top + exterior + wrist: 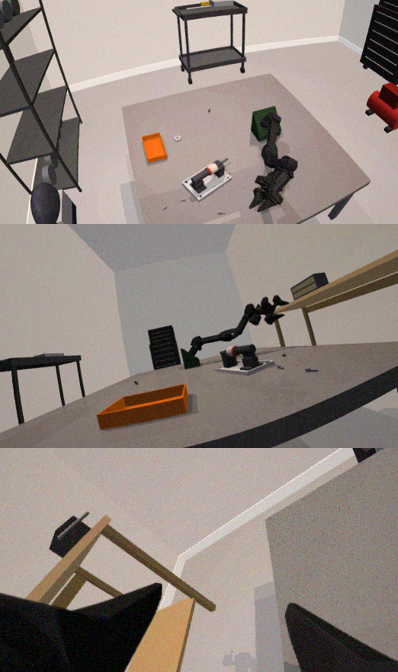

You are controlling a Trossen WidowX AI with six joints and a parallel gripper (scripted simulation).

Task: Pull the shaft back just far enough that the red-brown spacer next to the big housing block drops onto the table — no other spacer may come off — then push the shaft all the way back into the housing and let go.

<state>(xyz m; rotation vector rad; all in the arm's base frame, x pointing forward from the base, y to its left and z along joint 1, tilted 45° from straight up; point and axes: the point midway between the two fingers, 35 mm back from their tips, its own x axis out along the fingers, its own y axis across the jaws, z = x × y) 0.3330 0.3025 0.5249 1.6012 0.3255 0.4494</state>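
A white base plate [212, 187] [263, 366] carries the shaft assembly on two dark supports. A thick dark cylinder [200, 176] [245, 350] lies level across it. A red-orange ring [209, 170] [233, 351], seemingly the red-brown spacer, sits around the line of the shaft at the cylinder's end, beside a cream section [212, 168] [229, 351]. A blue-grey rod end [226, 160] sticks out beyond the far support. My gripper [255, 209] [285, 309] [223, 599] is open and empty, high above the table and away from the assembly. The wrist view does not show the assembly.
An orange tray [155, 148] [146, 409] and a white ring [177, 138] lie on the table [171, 118] [229, 411]. Several small screw-like parts lie near the plate, one farther back [209, 110] [136, 382]. A green block [259, 131] [190, 361] stands by the arm's base.
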